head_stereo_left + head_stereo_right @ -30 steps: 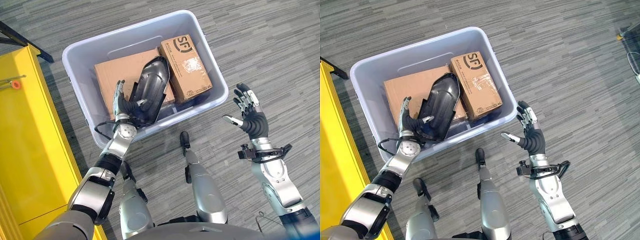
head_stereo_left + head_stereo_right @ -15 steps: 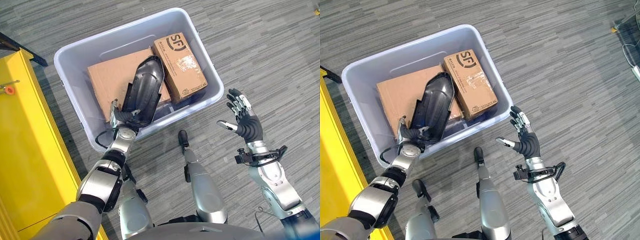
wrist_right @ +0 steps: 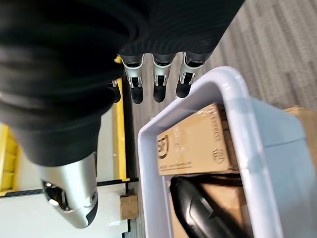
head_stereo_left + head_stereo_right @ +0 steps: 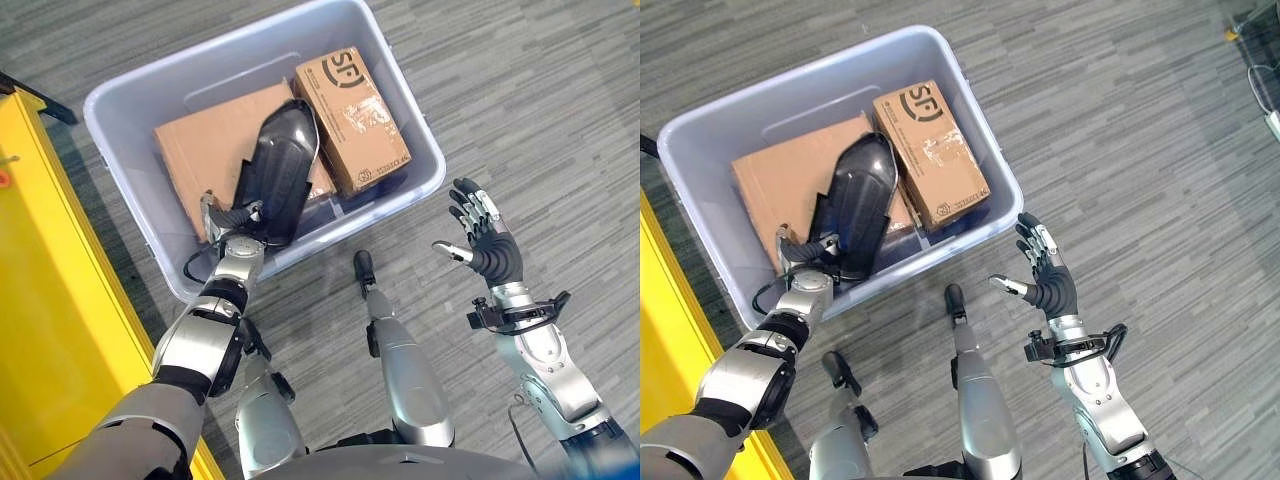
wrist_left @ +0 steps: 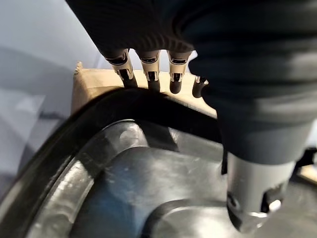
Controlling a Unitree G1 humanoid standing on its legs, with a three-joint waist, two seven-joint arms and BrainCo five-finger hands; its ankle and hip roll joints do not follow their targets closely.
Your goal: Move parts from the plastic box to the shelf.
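The left hand [image 4: 228, 235] reaches for the black part's [image 4: 276, 170] lower end to lift it from the plastic box [image 4: 425, 160], while the right hand [image 4: 484, 240] waits spread open beside it.

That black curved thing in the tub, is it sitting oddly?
Somewhat. The glossy black curved plastic part lies tilted across the flat brown cardboard box in the pale grey plastic box, with the left hand open at its lower end. Nothing looks spilled or damaged.
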